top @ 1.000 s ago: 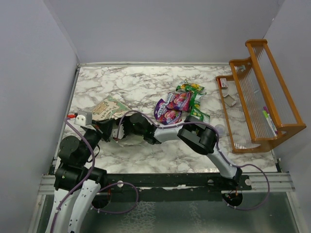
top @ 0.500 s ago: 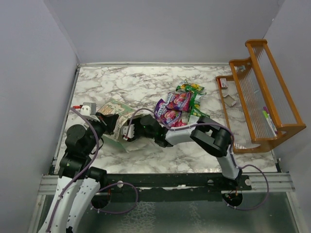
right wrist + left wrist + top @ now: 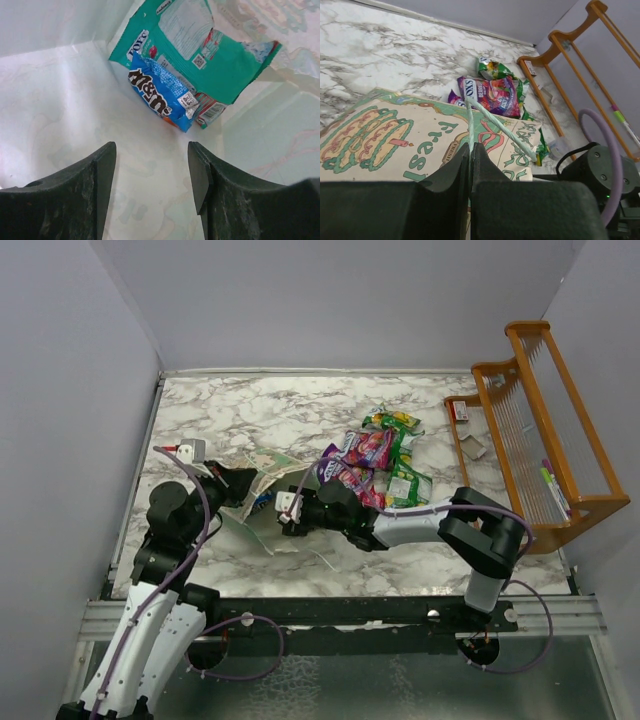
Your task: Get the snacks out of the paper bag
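Observation:
The paper bag [image 3: 266,462] lies tilted at the table's left, its printed side filling the left wrist view [image 3: 395,140]. My left gripper [image 3: 242,484] is shut on the bag's pale-green cord handle [image 3: 470,120]. My right gripper [image 3: 275,512] is open and empty inside the bag's mouth. In the right wrist view [image 3: 152,150] its jaws stand wide apart over the cream inside. Just ahead lie a blue packet [image 3: 160,97] and a teal-green packet [image 3: 200,50]. Several purple, pink and green snacks [image 3: 372,460] lie piled on the table beside the bag, also in the left wrist view [image 3: 492,92].
An orange wooden rack [image 3: 540,440] stands along the right edge, also in the left wrist view [image 3: 570,55]. A small translucent cup [image 3: 455,508] sits near its front end. Grey walls close in the marble table [image 3: 250,410] on three sides.
My left gripper has drawn the bag by its handle to the right. My right arm has shifted right with it, its gripper staying in the bag's mouth.

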